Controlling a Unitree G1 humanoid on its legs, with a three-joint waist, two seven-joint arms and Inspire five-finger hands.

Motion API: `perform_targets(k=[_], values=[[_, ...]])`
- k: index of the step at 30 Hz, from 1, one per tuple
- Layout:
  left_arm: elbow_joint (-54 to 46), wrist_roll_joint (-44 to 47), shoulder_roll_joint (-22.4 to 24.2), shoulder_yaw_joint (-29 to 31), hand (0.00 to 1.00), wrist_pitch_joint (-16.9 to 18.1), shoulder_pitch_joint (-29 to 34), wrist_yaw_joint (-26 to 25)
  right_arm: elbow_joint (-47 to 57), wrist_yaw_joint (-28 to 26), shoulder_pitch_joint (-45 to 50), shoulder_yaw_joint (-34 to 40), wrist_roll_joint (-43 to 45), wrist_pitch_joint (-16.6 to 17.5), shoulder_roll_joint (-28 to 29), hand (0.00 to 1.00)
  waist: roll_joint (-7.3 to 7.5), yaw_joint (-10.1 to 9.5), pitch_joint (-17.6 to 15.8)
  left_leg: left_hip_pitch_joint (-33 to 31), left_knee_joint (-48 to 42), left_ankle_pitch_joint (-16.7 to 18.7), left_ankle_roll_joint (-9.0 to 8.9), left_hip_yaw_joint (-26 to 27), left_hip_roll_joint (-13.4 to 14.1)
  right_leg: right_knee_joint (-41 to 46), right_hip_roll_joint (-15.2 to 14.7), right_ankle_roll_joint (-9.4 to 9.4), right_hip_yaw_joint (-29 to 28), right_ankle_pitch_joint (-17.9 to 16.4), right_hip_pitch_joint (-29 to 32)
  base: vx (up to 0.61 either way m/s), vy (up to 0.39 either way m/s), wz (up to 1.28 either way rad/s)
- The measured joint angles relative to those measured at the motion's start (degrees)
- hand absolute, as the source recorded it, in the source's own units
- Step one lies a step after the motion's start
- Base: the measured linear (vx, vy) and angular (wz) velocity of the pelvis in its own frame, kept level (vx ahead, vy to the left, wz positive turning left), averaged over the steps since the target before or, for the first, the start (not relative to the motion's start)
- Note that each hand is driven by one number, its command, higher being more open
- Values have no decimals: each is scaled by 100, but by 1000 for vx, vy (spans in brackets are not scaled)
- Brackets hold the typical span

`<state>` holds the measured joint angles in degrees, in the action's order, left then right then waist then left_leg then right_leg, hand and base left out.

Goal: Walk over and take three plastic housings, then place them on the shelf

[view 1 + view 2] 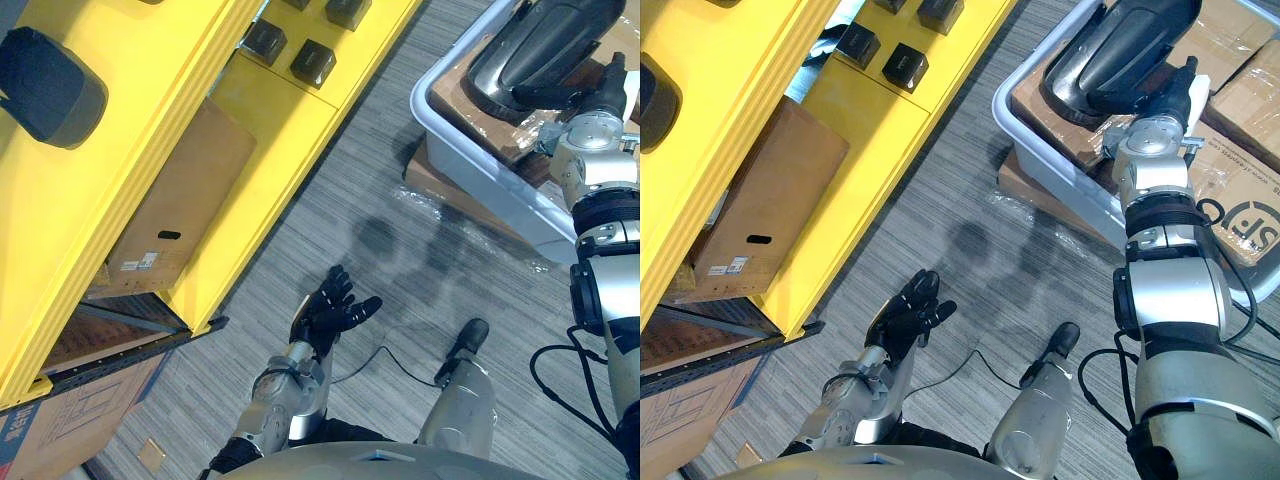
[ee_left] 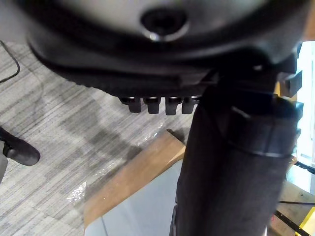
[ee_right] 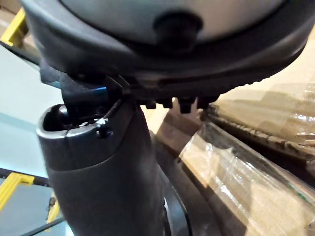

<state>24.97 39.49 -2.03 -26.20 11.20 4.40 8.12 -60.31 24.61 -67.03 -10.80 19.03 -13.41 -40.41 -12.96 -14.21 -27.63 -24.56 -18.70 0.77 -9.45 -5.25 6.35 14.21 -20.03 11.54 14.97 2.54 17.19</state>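
Note:
A large dark plastic housing (image 1: 545, 40) lies in a pale grey bin (image 1: 470, 150) at the upper right. My right hand (image 1: 1175, 85) reaches into the bin at the housing's near end. Its thumb (image 3: 103, 172) and fingers (image 3: 177, 103) look straight in the right wrist view, with nothing held between them. My left hand (image 1: 335, 305) hangs open, palm inward, over the striped floor in front of me. Another dark housing (image 1: 45, 85) rests on top of the yellow shelf (image 1: 120, 150) at the far left.
Small dark blocks (image 1: 312, 62) sit on a lower level of the shelf. A cardboard box (image 1: 180, 200) stands inside the shelf beneath it. The bin rests on flat cardboard (image 1: 430, 180), and film-wrapped cartons (image 1: 1240, 100) lie in and beside it.

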Motion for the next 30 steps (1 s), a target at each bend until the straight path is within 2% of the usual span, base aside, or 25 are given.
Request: perform_targets(k=[7, 12, 15, 19, 22, 24, 30], values=[[292, 219, 150, -50, 100, 12, -110, 85, -263, 243, -186, -116, 208, -591, -487, 0, -190, -143, 135, 1, 6, 0, -7, -71, -11, 88, -20, -21, 95, -86, -22, 0, -19, 5], [439, 307, 161, -50, 100, 30, -178, 147, -533, 365, -368, -111, 145, -908, -566, 0, -238, -138, 170, 18, 8, -9, 1, -71, -10, 106, -22, -16, 94, -92, -27, 0, 0, 0], [475, 345, 160, -38, 100, 45, -181, 191, -724, 316, -365, -324, -400, -1226, -520, 0, -249, -134, 178, 126, 35, -9, 1, -48, -10, 194, -47, -28, 87, -137, -63, 1, -7, -1], [529, 549, 144, -19, 100, 79, -166, 211, -609, 384, -439, -393, -571, -1240, -491, 0, -271, -109, 194, 281, 149, -28, -5, 20, 0, 177, -59, -41, 69, -154, -130, -6, -22, -6], [548, 549, 141, 18, 100, 108, -162, 219, -619, 635, -539, -446, -733, -1496, -522, 0, -270, -100, 193, 318, 214, -47, -22, 27, 7, 170, -55, -53, 73, -161, -134, -6, -8, -1], [546, 547, 122, 27, 100, 111, -141, 219, -625, 786, -549, -433, -732, -1623, -533, 0, -266, -25, 191, 323, 223, -54, -16, 29, 7, 161, -56, -53, 75, -160, -141, 0, 0, 0], [182, 539, 75, 231, 100, 118, 230, 215, -500, 812, -600, -320, -990, -1583, -596, 0, -218, 212, 156, 529, 313, -52, -22, 78, 36, 97, -27, -52, 69, -158, -308, 21, -21, -4]])
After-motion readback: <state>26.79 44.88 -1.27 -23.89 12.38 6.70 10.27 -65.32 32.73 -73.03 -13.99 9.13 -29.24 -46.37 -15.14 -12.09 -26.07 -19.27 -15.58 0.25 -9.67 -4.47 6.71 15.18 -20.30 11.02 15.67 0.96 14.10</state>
